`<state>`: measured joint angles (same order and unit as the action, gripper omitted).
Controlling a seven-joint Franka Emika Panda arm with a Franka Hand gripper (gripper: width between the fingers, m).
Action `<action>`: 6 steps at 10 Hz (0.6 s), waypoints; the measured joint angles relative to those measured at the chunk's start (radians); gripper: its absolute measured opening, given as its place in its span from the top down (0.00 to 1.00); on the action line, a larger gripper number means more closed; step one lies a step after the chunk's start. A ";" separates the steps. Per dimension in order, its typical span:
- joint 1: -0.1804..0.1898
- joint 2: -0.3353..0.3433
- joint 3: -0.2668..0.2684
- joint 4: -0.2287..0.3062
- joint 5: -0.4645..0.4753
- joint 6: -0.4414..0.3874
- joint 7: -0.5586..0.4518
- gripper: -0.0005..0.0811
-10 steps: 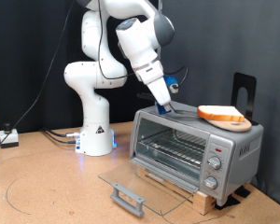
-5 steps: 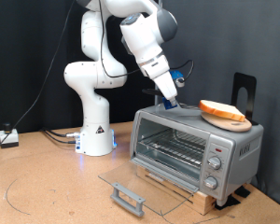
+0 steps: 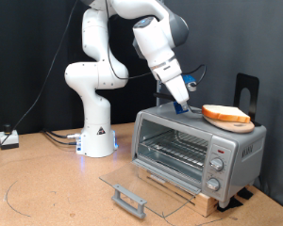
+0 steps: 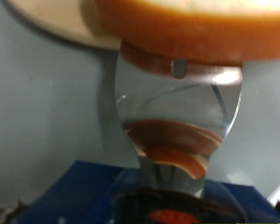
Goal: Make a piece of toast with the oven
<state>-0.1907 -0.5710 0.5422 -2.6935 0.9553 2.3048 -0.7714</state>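
So the gripper (image 3: pixel 183 105) is hanging just above the top of the oven (image 3: pixel 198 146), roughly mid-roof, with the arm slanting down to it from the exterior view's upper left. The fingers are partly apart, holding a spatula, though the exterior view is small and the wrist view is a blurry close-up of its shiny blade (image 4: pixel 180 126) with something blue under it. The piece of toast (image 3: pixel 225 113) is sitting on a round wooden board (image 3: pixel 228 122) on the oven's roof, toward the knob-panel end, so it lies to the exterior view's right of the gripper and close by, not touching it as far as I can see. In the wrist view the orange crust (image 4: pixel 182 23) fills the edge straight ahead of the fingers, so the hand seems pointed at it. The oven's glass door (image 3: pixel 141 185) is already dropped open flat in front, with the rack inside bare.
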 joint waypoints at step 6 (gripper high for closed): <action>0.003 0.116 0.080 0.059 0.089 0.156 -0.010 0.43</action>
<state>-0.1879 -0.4547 0.6220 -2.6347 1.0448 2.4613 -0.7815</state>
